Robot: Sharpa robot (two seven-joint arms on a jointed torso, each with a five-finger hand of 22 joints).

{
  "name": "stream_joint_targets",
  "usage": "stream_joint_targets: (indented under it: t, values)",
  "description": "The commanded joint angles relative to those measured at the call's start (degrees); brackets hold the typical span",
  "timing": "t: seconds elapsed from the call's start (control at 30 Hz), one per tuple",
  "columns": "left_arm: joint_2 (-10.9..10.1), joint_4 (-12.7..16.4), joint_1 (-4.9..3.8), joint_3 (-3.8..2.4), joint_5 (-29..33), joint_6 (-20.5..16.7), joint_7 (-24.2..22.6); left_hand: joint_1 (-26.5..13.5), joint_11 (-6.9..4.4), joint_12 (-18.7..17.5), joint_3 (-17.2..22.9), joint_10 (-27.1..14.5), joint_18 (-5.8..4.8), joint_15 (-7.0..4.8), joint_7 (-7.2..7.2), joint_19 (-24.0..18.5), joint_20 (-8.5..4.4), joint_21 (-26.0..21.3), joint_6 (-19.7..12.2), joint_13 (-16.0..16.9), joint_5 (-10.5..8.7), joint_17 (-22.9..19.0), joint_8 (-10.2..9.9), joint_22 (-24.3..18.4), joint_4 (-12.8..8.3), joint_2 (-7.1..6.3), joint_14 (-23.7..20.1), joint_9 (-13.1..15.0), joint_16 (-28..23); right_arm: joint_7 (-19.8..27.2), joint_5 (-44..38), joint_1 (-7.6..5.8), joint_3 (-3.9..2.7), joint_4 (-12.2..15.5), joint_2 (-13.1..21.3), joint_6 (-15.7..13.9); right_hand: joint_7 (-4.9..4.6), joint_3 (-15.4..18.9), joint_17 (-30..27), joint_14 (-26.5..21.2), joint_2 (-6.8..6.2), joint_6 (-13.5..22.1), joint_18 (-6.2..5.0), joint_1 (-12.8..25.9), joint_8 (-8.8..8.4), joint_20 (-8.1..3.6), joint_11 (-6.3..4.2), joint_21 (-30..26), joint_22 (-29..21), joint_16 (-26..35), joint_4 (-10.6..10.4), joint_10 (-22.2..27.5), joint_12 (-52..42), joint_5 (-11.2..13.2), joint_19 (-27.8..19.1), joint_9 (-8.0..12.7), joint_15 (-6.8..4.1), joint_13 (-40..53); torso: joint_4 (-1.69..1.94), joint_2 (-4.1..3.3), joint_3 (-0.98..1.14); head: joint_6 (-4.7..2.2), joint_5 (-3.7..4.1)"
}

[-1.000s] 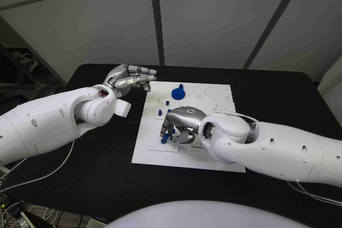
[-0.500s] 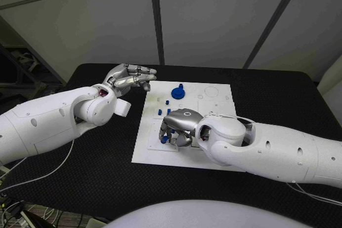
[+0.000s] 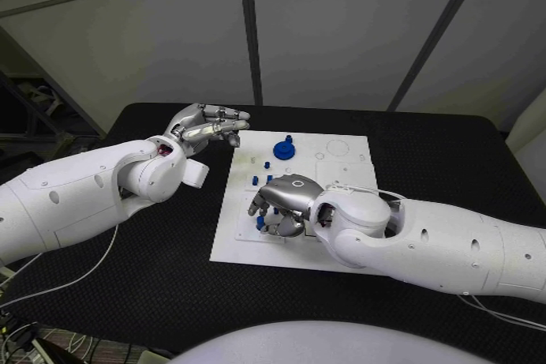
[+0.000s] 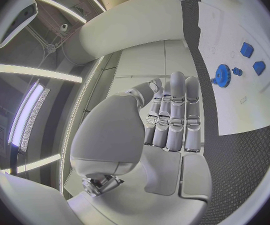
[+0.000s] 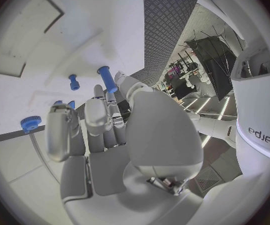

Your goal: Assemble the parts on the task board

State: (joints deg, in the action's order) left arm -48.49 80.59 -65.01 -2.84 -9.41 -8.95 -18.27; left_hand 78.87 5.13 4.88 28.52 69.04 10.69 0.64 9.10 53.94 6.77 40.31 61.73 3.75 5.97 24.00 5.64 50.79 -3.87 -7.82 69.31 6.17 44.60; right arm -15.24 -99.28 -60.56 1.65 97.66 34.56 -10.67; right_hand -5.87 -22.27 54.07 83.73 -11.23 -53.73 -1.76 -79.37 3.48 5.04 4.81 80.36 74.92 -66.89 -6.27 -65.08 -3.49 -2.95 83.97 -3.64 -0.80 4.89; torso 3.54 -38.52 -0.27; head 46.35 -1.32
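Hovering over the task board (image 3: 342, 253), the right hand (image 3: 285, 202) curls near small blue parts (image 3: 262, 222), grasp unclear; these look light, rigid, best pinched sideways. Left hand (image 3: 211, 123) curls empty.

We've got a white task board (image 3: 298, 252) sitting on a black table (image 3: 455, 151) with a fine diamond-grid texture. The parts are all blue: a gear (image 3: 283, 149), some pegs of different sizes and some small blocks. Both arms are glossy white, and the left hand (image 3: 211, 124) and right hand (image 3: 282, 202) are silver with darker grey bits between the segments.
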Motion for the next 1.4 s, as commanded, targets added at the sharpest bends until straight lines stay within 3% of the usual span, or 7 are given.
stream_joint_targets:
  t: [0.03,0.43,0.57,0.77,0.97,1.2,1.4]
  values:
    - [0.0,0.1,-0.07,-0.05,0.2,0.6,-0.1,0.1,0.15,0.2,-0.3,0.3,-0.23,0.02,-0.02,0.3,0.01,-0.3,0.4,0.1,-0.01,-0.1,0.1,-0.1,0.0,0.44,0.4,0.1,-0.3,0.3,-0.6,-0.08,0.0,0.6,0.4,-5.3,0.14,0.5,-0.1,-0.1,-0.43,0.7,-0.57,-0.1,-0.03,0.55,0.04,-0.4,8.9,0.3,0.0,0.4,-0.2,0.2,1.7,0.0,0.47,0.1,0.04,-0.04,0.03,-0.06,0.04]
    - [-0.1,-0.1,-0.05,-0.04,0.2,0.7,-0.1,0.1,0.15,0.2,-0.3,0.3,-0.23,0.02,-0.02,0.3,0.01,-0.3,0.4,0.1,-0.01,-0.1,0.1,-0.1,0.0,0.44,0.4,0.1,-0.3,2.2,0.7,0.06,-0.12,6.9,7.8,-13.7,0.37,3.1,-0.7,-0.2,-1.31,0.7,-0.67,0.9,0.42,0.56,-0.22,-0.8,8.7,0.6,-1.1,0.0,-0.5,0.2,1.6,-0.3,0.35,0.7,-0.07,0.08,0.04,-0.48,0.39]
    - [-0.2,-0.1,-0.05,-0.03,0.2,0.7,-0.1,0.1,0.15,0.2,-0.3,0.3,-0.23,0.02,-0.02,0.3,0.01,-0.3,0.4,0.1,-0.01,-0.1,0.1,-0.1,0.0,0.44,0.4,0.1,-0.3,0.4,6.1,0.02,-1.14,8.9,12.8,-14.5,-1.91,4.0,0.8,0.3,-0.51,-3.1,-0.31,1.7,2.07,0.18,-0.9,0.8,9.7,-0.6,-2.5,-3.5,-2.0,0.2,2.3,-1.0,-0.19,1.7,-0.24,0.17,-0.04,-1.06,1.72]
    - [-0.6,0.1,-0.04,-0.01,0.2,0.6,0.0,0.1,0.15,0.2,-0.3,0.3,-0.23,0.02,-0.02,0.3,0.01,-0.3,0.4,0.1,-0.01,-0.1,0.1,-0.1,0.0,0.44,0.4,0.1,-0.3,-5.5,16.9,-0.04,-2.18,10.4,21.0,-15.1,0.44,7.0,7.1,2.0,-0.88,-8.9,1.09,6.1,4.62,-1.45,-3.65,6.9,13.4,-5.4,-6.0,-15.6,-8.7,0.2,4.9,-2.9,-2.23,5.9,-0.77,0.26,-0.09,-1.85,4.1]
    - [-0.8,0.5,-0.03,0.02,0.2,0.5,-0.1,0.1,0.15,0.2,-0.3,0.3,-0.23,0.02,-0.02,0.3,0.01,-0.3,0.4,0.1,-0.01,-0.1,0.1,-0.1,0.0,0.44,0.4,0.1,-0.3,-13.1,17.6,0.02,-2.42,12.4,27.1,-14.5,2.68,14.4,10.5,2.5,-0.66,-10.9,1.76,10.2,6.63,-3.96,-6.25,9.6,15.1,-8.4,-10.4,-19.7,-31.5,-0.2,6.0,-8.2,-4.07,28.7,-1.3,0.24,-0.06,-2.18,5.69]
    - [-0.8,0.6,0.01,0.05,0.2,0.5,-0.1,0.0,0.14,0.2,-0.3,0.3,-0.24,0.02,-0.03,0.3,0.01,-0.4,0.5,0.1,-0.04,-0.1,0.1,-0.1,-0.1,0.46,0.4,0.1,-0.4,-20.0,12.5,0.95,-2.39,13.7,29.3,-13.3,2.34,19.1,14.3,2.7,1.78,-8.2,1.76,10.8,6.64,-3.57,-6.07,9.6,15.1,-11.4,-9.9,-15.1,-53.5,-0.4,6.0,-16.6,-4.06,53.6,-1.75,0.27,0.04,-2.12,6.48]
    - [-0.9,0.7,0.04,0.07,0.2,0.5,-0.1,0.0,0.14,0.2,-0.3,0.3,-0.24,0.02,-0.03,0.3,0.01,-0.4,0.5,0.1,-0.04,-0.1,0.1,-0.1,-0.1,0.46,0.4,0.1,-0.4,-23.4,10.4,2.48,-2.33,14.4,29.1,-11.3,2.42,20.9,14.8,2.7,1.36,-7.5,1.76,13.4,6.37,-3.53,-5.68,9.6,15.1,-11.8,-10.6,-14.6,-55.9,-0.4,6.0,-19.5,-4.05,56.9,-1.61,0.31,-0.01,-1.8,6.49]
